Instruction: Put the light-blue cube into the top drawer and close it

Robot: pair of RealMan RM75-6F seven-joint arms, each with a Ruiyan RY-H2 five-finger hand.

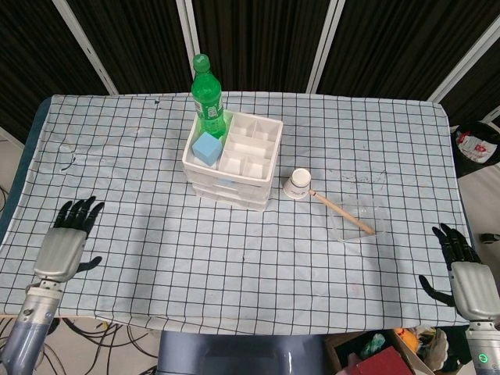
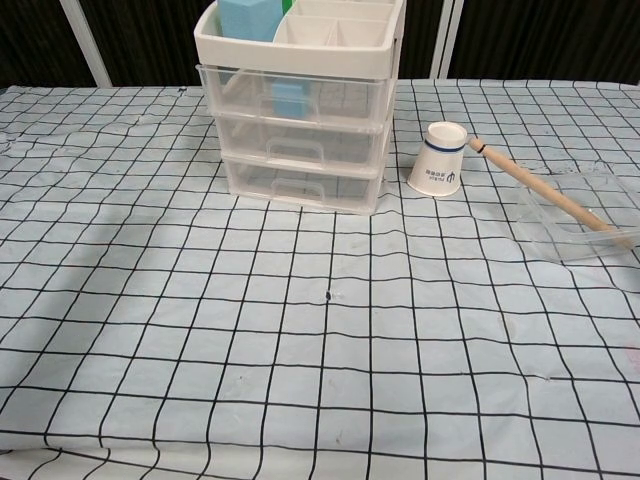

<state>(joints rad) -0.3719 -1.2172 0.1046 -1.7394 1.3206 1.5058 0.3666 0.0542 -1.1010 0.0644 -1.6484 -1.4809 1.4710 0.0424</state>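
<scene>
cube inside shut top drawer

Both views are bright and evenly lit from overhead, sharp throughout. Soft, faint shadows cross the bench toward 9 o'clock in the chest view. Background curtains stay dark. No glare or blur.

The drawer unit well right of the left hand has a matt white plastic top and glossy clear drawers. The tablecloth is creased checked fabric. Nearer the right hand lie a paper cup, a smooth wooden stick and a clear glossy tray.
</scene>
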